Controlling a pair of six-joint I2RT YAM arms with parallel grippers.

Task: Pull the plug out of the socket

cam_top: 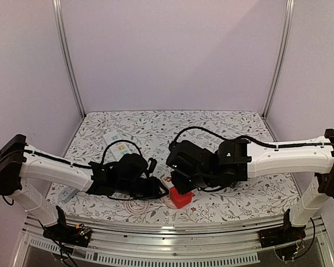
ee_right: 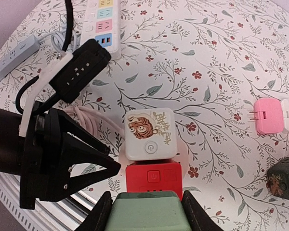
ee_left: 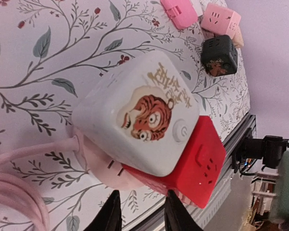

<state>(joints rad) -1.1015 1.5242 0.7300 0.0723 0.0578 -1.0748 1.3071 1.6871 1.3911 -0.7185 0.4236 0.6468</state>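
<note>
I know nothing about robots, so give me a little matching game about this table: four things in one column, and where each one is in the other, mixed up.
Things
1. white tiger cube
2. green block
3. black cube
4. pink cable

Places
A. looped on the flowered cloth
B. between the fingers of the right pincer
C. right against the red cube
D. near the pink cubes

Pairs: 1-C, 2-B, 3-D, 4-A

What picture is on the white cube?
An orange tiger face with gold lettering on the white cube. Best seen in the left wrist view.
</note>
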